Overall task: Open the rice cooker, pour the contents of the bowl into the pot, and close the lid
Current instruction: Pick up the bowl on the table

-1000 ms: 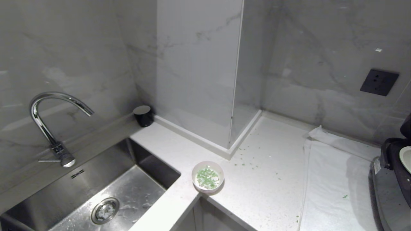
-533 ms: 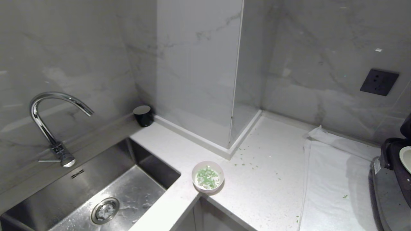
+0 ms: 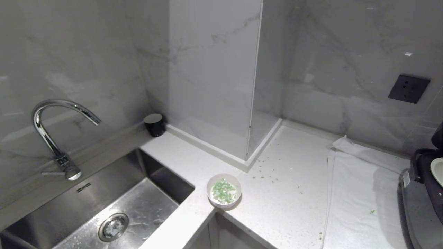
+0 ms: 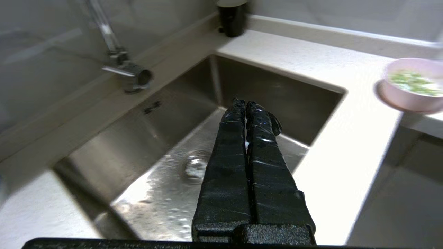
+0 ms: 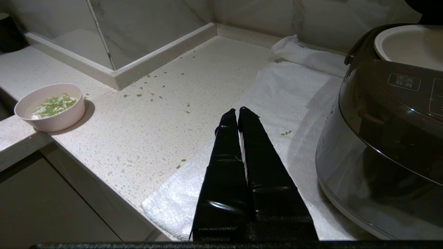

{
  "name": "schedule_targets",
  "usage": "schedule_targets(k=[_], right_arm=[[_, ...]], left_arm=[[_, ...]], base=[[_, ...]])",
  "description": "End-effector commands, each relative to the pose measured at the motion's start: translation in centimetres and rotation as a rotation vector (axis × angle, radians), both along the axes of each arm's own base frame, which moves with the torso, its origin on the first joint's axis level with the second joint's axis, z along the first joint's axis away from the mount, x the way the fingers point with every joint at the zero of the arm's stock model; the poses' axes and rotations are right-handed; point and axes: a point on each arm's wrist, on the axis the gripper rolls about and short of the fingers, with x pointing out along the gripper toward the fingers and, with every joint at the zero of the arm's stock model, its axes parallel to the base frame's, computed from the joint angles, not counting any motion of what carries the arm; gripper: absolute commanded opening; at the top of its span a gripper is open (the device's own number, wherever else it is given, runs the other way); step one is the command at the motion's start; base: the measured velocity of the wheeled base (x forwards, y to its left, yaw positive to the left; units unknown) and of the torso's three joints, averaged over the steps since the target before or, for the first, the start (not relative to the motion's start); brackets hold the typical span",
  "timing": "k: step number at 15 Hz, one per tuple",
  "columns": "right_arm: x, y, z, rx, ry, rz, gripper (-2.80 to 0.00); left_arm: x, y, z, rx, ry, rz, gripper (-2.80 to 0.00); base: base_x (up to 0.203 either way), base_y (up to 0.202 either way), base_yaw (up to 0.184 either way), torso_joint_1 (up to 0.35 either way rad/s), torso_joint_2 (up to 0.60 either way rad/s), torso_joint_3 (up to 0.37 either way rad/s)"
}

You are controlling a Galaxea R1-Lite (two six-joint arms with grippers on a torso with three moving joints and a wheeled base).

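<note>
Head view: bowl (image 3: 224, 191) on desk (image 3: 283, 193), contents (image 3: 223, 192) unpoured (rice cooker (image 5: 384, 131) lid apparently up); both end effectors pinched, empty.

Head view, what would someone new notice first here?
Probably the pink bowl of green bits at the counter's front edge, beside the steel sink. More green bits lie scattered on the counter behind it. At the far right, the rice cooker sits on a white towel.
</note>
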Motion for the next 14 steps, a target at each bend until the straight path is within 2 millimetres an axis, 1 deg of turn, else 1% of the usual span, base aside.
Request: schedule_targets(k=[1, 14], right_arm=[[0.01, 0.0, -0.03, 0.0, 0.001, 0.0, -2.8], [0.0, 0.0, -0.04, 0.0, -0.001, 0.0, -2.8]], left_arm=[[0.21, -0.07, -0.81, -0.031, 0.03, -0.032, -2.8], [0.2, -0.1, -0.76, -0.037, 0.028, -0.045, -2.8]], base=[[0.0, 0.0, 0.0, 0.0, 0.0, 0.0], [0.0, 0.0, 0.0, 0.0, 0.0, 0.0]])
